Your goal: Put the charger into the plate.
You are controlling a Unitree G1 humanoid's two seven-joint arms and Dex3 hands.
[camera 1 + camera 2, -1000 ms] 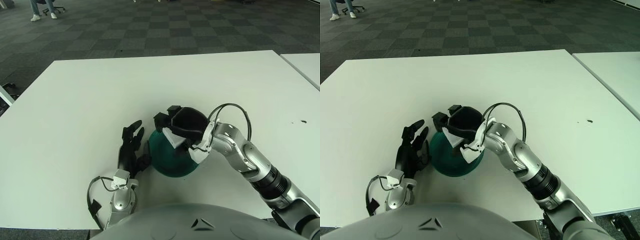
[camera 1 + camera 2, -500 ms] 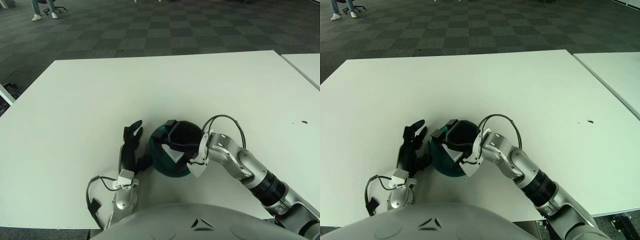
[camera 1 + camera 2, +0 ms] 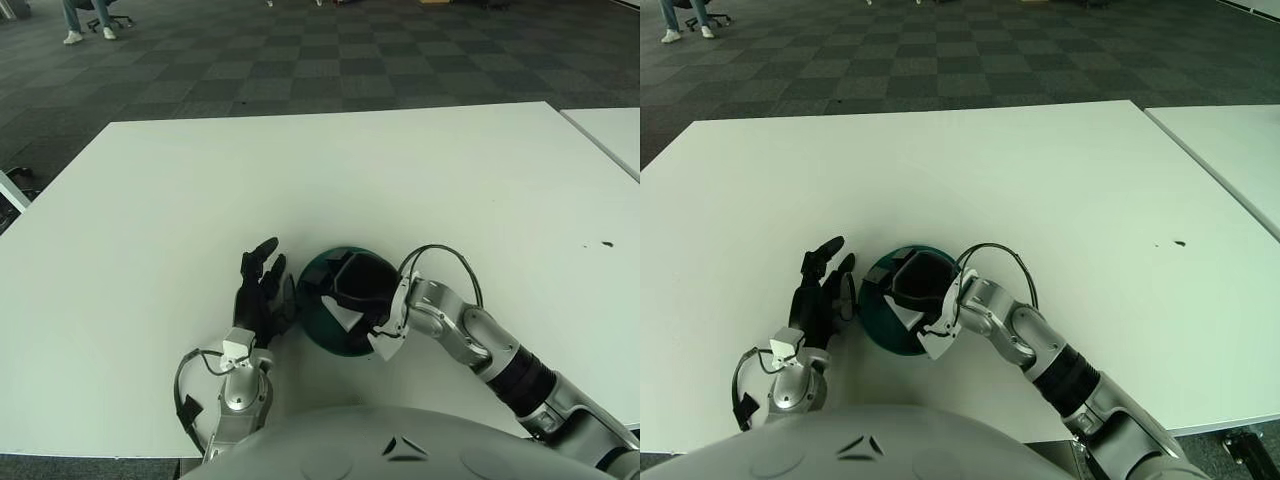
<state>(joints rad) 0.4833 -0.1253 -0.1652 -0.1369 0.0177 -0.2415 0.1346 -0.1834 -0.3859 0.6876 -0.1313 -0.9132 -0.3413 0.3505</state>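
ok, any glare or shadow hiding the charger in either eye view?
Left eye view: no glare on the white table; the right hand covers the dark green plate, so the charger shows only as a white corner. Right eye view: same, even light, faint shadow under the plate rim. The left hand shows left of the plate.

Both eyes sit on the robot's head, looking forward and down from close above the near edge of the white table (image 3: 150,200); set slightly apart, they share the tabletop and the dark checkered floor (image 3: 940,50) beyond
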